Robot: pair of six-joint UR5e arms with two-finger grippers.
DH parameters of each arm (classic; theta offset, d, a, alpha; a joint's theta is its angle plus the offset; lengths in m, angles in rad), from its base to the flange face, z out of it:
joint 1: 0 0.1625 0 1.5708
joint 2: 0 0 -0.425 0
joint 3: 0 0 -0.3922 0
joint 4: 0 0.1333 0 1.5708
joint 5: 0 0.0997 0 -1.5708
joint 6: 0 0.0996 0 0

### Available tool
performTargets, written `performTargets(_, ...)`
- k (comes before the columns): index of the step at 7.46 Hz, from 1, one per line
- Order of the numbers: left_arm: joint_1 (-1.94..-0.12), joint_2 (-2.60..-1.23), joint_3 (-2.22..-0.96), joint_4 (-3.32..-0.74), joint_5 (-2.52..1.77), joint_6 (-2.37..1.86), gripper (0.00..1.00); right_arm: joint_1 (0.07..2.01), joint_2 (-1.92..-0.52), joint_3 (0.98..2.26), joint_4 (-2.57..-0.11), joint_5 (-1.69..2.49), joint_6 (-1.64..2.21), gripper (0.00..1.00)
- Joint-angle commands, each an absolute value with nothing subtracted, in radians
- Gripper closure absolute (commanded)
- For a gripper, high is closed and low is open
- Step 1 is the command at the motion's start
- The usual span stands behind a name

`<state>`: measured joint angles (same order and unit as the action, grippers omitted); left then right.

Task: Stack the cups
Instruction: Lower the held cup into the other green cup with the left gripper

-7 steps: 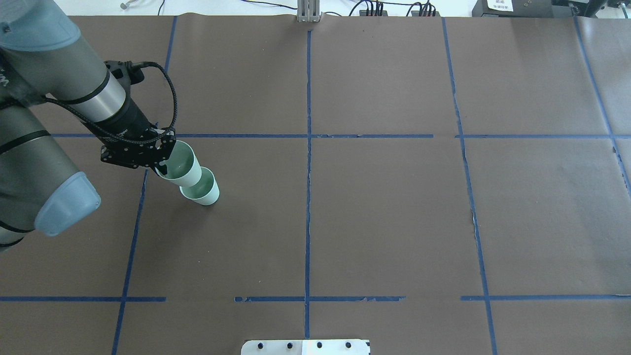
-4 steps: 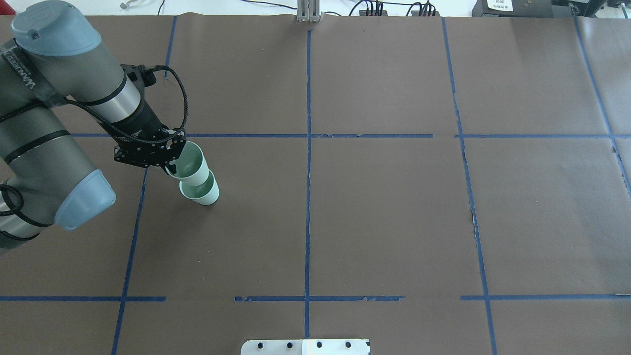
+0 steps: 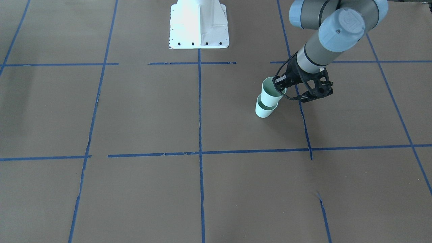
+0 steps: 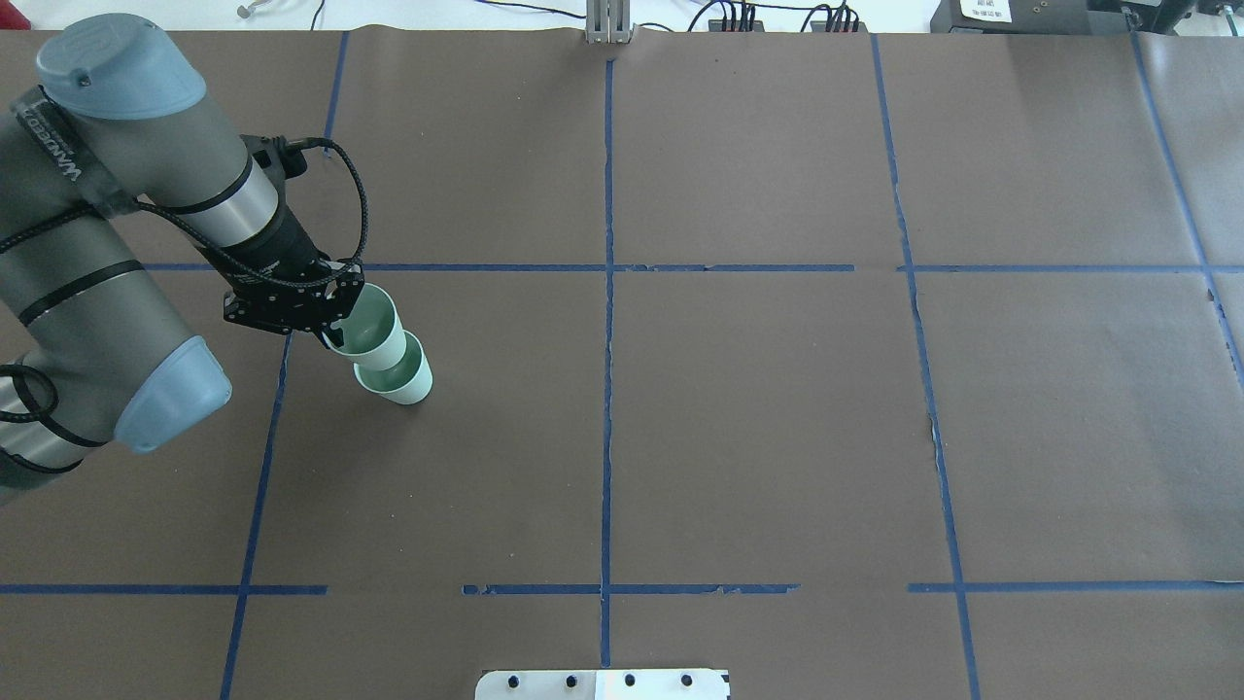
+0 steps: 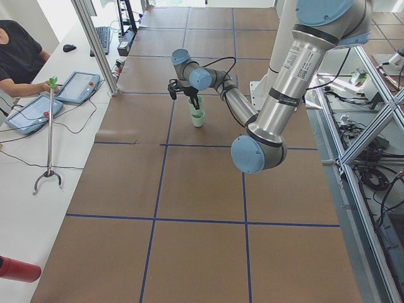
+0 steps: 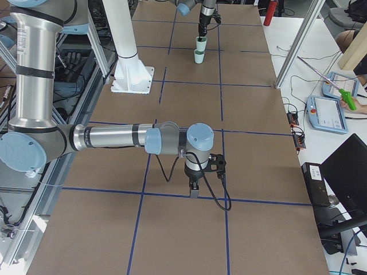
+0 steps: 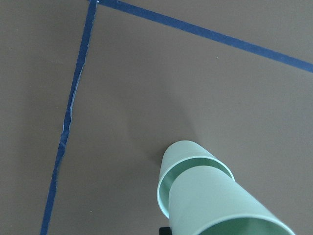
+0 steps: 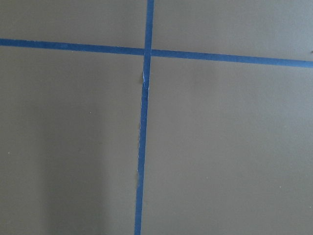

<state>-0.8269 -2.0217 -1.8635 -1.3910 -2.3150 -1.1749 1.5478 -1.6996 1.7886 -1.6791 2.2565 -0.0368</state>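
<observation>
We see the left hand clamped on the rim of the top cup, which sits partly nested in the bottom cup on the brown desk, left of centre in the overhead frame, just right of a blue tape line. The right hand hangs over a tape crossing, lower centre of the right-side view; we cannot tell whether it is apart or together.
</observation>
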Motion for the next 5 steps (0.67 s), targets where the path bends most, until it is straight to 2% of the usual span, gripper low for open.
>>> performTargets(1, -0.822, -2.022, -1.861, -1.391, -2.315, -1.175, 1.00, 1.548, -1.700, 1.789, -1.680, 2.256, -0.037, 0.00)
performTargets(3, -0.812, -2.023, -1.861, -1.391, -2.315, -1.177, 1.00, 1.548, -1.700, 1.789, -1.678, 2.256, -0.037, 0.00)
performTargets(4, -0.810, -2.022, -1.861, -1.391, -2.315, -1.172, 0.20, 1.548, -1.700, 1.789, -1.678, 2.256, -0.037, 0.00)
performTargets(5, -0.810, -2.022, -1.862, -1.391, -2.315, -1.172, 0.00, 1.548, -1.700, 1.789, -1.678, 2.256, -0.037, 0.00)
